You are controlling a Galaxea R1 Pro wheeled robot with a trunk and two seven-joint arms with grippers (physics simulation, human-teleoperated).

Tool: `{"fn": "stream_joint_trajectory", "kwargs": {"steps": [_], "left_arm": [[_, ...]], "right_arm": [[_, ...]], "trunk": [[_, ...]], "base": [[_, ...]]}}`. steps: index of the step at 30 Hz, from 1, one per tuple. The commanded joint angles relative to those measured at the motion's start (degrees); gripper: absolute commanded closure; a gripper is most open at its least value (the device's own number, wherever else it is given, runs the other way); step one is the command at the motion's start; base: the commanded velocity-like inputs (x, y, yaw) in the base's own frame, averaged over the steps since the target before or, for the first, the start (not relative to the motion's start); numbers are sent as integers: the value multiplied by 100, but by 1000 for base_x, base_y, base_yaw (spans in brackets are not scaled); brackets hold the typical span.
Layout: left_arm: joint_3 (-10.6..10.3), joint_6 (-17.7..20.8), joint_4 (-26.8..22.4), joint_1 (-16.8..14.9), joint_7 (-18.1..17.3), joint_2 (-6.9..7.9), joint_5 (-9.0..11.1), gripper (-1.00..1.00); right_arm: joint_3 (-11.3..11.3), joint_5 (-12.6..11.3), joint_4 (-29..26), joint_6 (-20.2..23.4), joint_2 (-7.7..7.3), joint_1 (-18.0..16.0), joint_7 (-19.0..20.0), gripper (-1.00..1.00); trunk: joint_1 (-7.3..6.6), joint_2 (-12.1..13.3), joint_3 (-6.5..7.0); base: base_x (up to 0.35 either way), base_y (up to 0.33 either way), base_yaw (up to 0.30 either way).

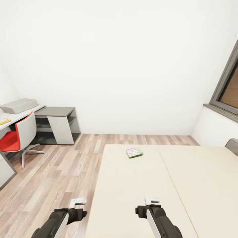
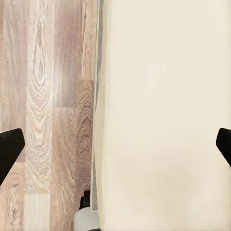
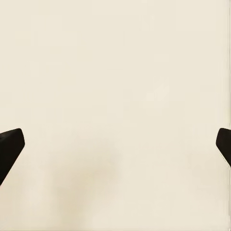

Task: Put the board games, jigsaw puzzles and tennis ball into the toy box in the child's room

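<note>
A green-bordered board game point(image 1: 134, 152) lies flat on the cream bed point(image 1: 132, 185), near its far edge. At the far left, the light grey toy box point(image 1: 18, 105) stands on the table point(image 1: 24, 115). A flat yellow-edged thing point(image 1: 4, 121) lies on the table, cut off by the picture's edge. My left gripper point(image 1: 78, 201) point(image 2: 115, 149) hangs open over the bed's left edge and the wood floor. Open too, my right gripper point(image 1: 152, 200) point(image 3: 115, 147) hovers above bare mattress, well short of the game. Neither holds anything.
A red and white swivel chair point(image 1: 15, 137) stands by the table, with a low dark grey cabinet point(image 1: 56, 124) beyond it. Wood-plank floor point(image 1: 56, 175) lies between the bed and the table. A window with brown shutters point(image 1: 229, 89) is at the right.
</note>
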Motion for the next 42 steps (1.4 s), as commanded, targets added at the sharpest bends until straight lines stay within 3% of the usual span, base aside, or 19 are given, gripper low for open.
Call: {"fn": "stream_joint_trajectory", "kwargs": {"steps": [1, 42], "left_arm": [[16, 39, -9, -3, -24, -4, 9, -100], [11, 43, -9, -3, -17, -10, 9, -100]], "right_arm": [[-1, -21, -7, 26, 2, -4, -28, -100], [-1, -21, -7, 26, 2, -4, -28, -100]], "trunk": [[4, -13, -13], [4, -13, -13]], "base": [[0, -142, 0], [0, -188, 0]]}}
